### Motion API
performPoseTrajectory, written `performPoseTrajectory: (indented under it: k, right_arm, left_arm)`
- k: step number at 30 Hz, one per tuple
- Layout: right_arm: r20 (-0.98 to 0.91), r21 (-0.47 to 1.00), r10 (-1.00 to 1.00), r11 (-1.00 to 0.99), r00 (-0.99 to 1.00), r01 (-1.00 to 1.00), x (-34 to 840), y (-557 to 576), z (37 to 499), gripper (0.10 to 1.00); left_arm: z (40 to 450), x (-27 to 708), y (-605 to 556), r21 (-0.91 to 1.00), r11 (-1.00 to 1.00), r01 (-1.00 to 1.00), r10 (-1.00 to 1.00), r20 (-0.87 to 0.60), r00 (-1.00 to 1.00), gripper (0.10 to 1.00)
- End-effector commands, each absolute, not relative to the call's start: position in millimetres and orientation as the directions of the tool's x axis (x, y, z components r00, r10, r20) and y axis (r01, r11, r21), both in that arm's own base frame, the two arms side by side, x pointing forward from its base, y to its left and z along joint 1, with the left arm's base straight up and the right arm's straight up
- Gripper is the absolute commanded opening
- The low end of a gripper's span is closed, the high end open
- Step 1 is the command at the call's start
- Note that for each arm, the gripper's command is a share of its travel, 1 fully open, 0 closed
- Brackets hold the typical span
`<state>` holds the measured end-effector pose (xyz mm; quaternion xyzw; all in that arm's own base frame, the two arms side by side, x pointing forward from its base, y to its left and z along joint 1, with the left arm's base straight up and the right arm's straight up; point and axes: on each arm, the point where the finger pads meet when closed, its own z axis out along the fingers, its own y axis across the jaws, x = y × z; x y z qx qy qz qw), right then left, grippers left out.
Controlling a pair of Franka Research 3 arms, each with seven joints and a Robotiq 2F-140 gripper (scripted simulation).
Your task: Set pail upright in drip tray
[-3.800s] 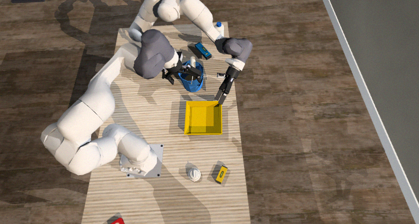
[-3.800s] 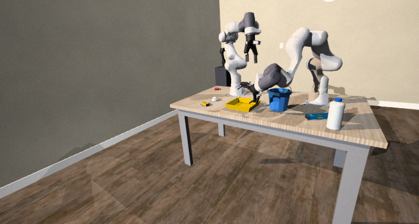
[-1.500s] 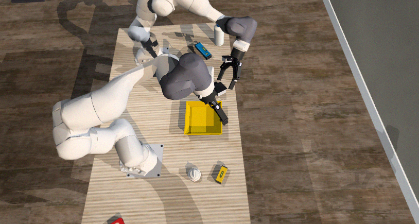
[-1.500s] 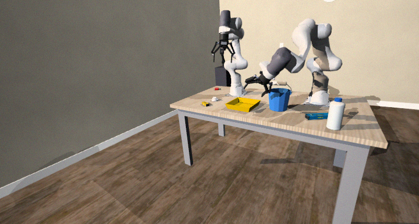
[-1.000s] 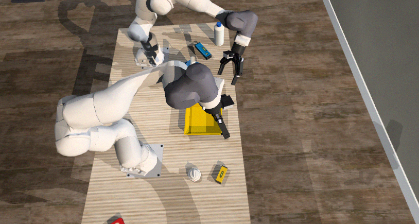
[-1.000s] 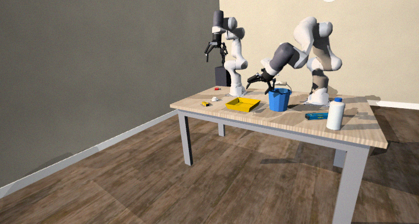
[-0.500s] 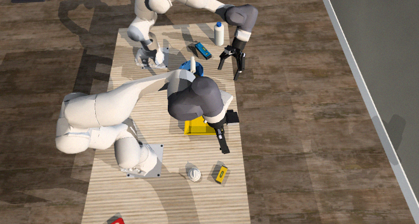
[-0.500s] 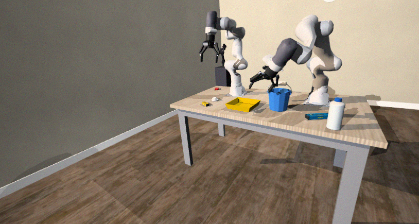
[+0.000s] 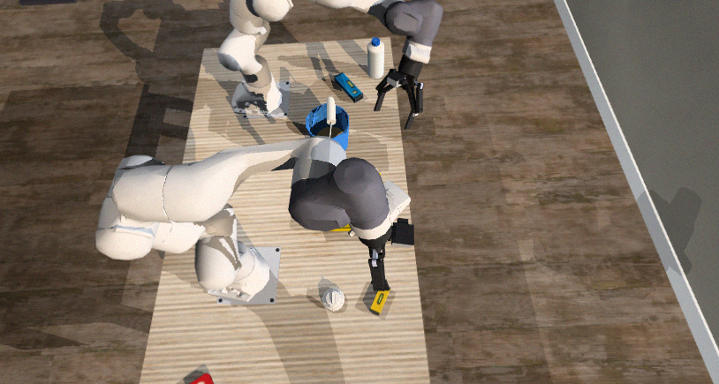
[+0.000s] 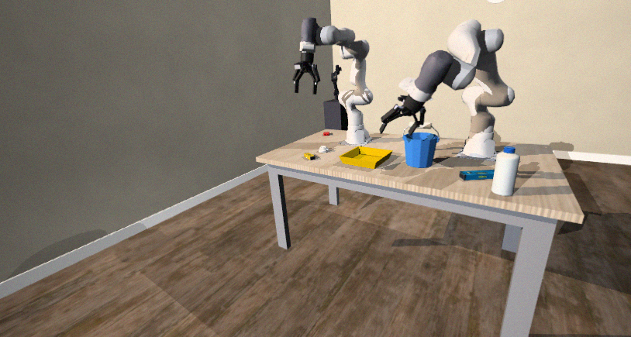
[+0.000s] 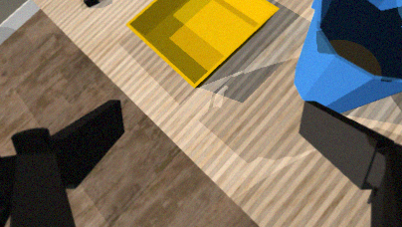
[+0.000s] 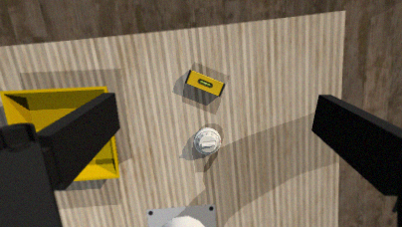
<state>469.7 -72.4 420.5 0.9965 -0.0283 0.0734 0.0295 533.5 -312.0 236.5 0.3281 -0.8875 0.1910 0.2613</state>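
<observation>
The blue pail [image 9: 344,139] [image 10: 418,152] [image 11: 318,75] stands upright on the table beside the drip tray, its white handle grip [image 9: 330,111] raised. Something brown shows inside it. The yellow drip tray [image 9: 342,228] [image 10: 359,160] [image 11: 164,50] [image 12: 60,102] lies flat; the right arm mostly hides it in the top view. My left gripper [image 9: 393,117] [image 10: 396,132] [image 11: 212,116] is open, with nothing between its fingers. It hangs above and past the table edge, near the pail. My right gripper [image 9: 380,286] [image 10: 305,91] [image 12: 215,112] is open and empty, high above the table on the tray's other side.
A white bottle [image 9: 375,60] [image 10: 505,173] with a blue cap and a blue level [image 9: 348,86] [image 10: 476,174] are on the pail's far side from the tray. A yellow level [image 9: 380,302] [image 10: 309,156] [image 12: 205,83] and a white knobbed object [image 9: 333,299] [image 10: 323,149] [image 12: 207,141] lie below my right gripper.
</observation>
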Motion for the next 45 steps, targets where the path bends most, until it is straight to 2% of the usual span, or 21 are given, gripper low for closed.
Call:
performPoseTrajectory:
  k: [1, 22, 45]
  right_arm:
    - [0.139, 0.050, -0.150, -0.986, 0.979, -0.159, 467, -90, 419, 1.000]
    - [0.124, 0.033, -0.431, -0.898, 0.894, -0.438, 453, -177, 421, 1.000]
    - [0.102, 0.015, -0.736, -0.671, 0.669, -0.741, 411, -286, 422, 1.000]
  left_arm:
    - [240, 534, -305, -0.101, 0.666, -0.739, -0.558, 0.589, -0.584, 1.000]
    - [258, 543, -270, -0.003, 0.558, -0.830, -0.701, 0.534, -0.473, 1.000]
    - [281, 553, -225, 0.092, 0.373, -0.923, -0.848, 0.438, -0.299, 1.000]
